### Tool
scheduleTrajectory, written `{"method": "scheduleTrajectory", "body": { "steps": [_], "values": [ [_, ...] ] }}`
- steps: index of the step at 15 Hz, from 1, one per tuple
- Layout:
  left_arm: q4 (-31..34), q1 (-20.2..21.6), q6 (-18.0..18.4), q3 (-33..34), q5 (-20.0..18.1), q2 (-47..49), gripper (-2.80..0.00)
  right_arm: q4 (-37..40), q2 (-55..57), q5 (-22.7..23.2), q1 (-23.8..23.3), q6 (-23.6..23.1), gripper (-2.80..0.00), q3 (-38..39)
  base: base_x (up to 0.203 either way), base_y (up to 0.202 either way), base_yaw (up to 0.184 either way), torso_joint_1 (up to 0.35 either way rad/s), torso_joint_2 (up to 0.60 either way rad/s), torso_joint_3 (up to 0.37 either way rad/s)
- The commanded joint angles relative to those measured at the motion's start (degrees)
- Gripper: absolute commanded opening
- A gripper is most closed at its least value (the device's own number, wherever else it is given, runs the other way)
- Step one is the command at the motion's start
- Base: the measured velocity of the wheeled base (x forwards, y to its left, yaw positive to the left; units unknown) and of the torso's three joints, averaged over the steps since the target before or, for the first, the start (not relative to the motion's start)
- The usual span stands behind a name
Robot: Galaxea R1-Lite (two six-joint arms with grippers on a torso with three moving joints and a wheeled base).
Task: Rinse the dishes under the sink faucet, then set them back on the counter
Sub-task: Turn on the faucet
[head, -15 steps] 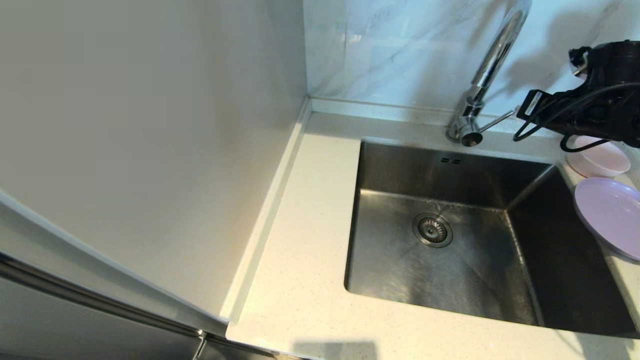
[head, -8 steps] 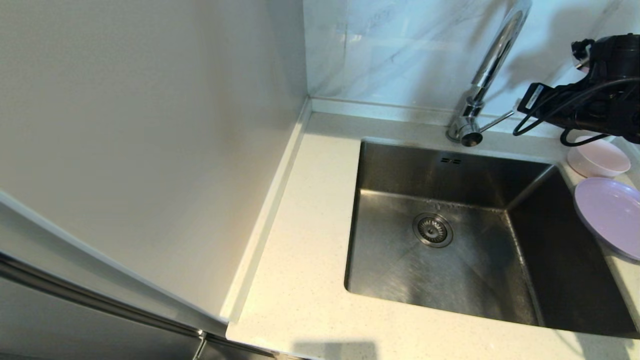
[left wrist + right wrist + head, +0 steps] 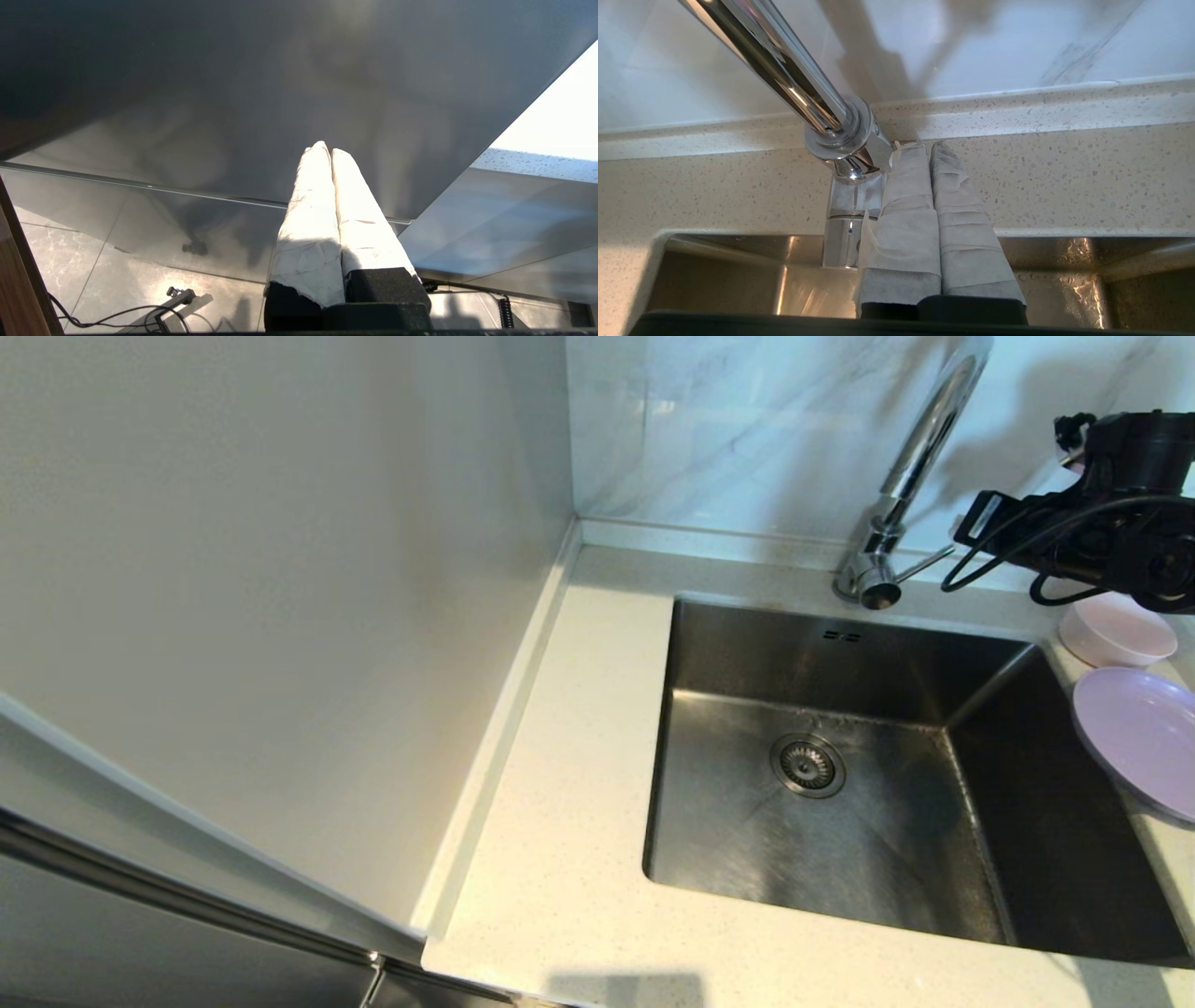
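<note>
I had the right gripper at the faucet base, jaws pressed together; its lever pointed right along the bench. Left gripper parked, jaws together.

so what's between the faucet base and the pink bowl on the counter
In the head view, only bare counter lies between the faucet and the pink bowl; its lever and the right arm hang above.

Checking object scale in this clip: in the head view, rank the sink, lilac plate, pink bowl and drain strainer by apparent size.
1. sink, by far the largest.
2. lilac plate, though the frame edge cuts it off.
3. pink bowl, partly behind the right arm.
4. drain strainer, smallest.
</note>
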Motion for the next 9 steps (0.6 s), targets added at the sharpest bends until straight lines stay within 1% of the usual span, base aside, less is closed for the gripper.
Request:
{"method": "scheduleTrajectory", "body": {
  "steps": [1,5,7,9],
  "values": [
    [0.0,0.0,0.0,0.0,0.0,0.0,-2.8,0.1,0.3,0.1,0.0,0.0,-2.8,0.5,0.0,0.0,0.0,0.0,0.0,0.0],
    [0.0,0.0,0.0,0.0,0.0,0.0,-2.8,0.2,-0.4,0.4,0.0,-1.2,-2.8,1.9,0.0,0.0,0.0,0.0,0.0,0.0],
    [0.0,0.0,0.0,0.0,0.0,0.0,-2.8,0.1,-1.5,2.4,0.0,-2.0,-2.8,4.2,0.0,0.0,0.0,0.0,0.0,0.0],
    [0.0,0.0,0.0,0.0,0.0,0.0,-2.8,0.1,-2.9,3.3,0.0,-2.7,-2.8,6.1,0.0,0.0,0.0,0.0,0.0,0.0]
  ]
}}
